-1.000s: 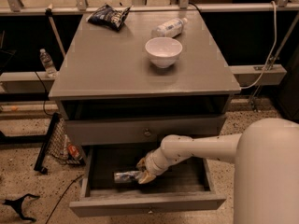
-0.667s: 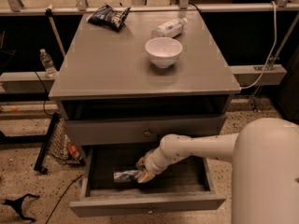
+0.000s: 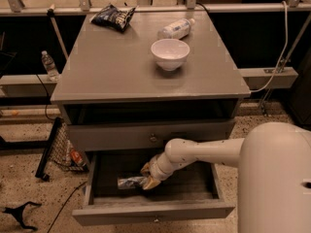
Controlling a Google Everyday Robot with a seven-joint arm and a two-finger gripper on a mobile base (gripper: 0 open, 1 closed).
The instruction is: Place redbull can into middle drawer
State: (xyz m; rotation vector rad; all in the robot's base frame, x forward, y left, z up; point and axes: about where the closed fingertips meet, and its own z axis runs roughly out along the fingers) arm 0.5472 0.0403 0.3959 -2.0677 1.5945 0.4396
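The middle drawer of the grey cabinet is pulled open at the bottom of the camera view. The redbull can lies on its side on the drawer floor, left of centre. My gripper reaches down into the drawer from the right. Its two fingers stand on either side of the can's right end and are opening. My white arm crosses the right half of the drawer and hides part of its floor.
The drawer above, with a round metal knob, is closed. On the cabinet top are a white bowl, a clear plastic bottle and a dark snack bag. A wire basket stands left of the cabinet.
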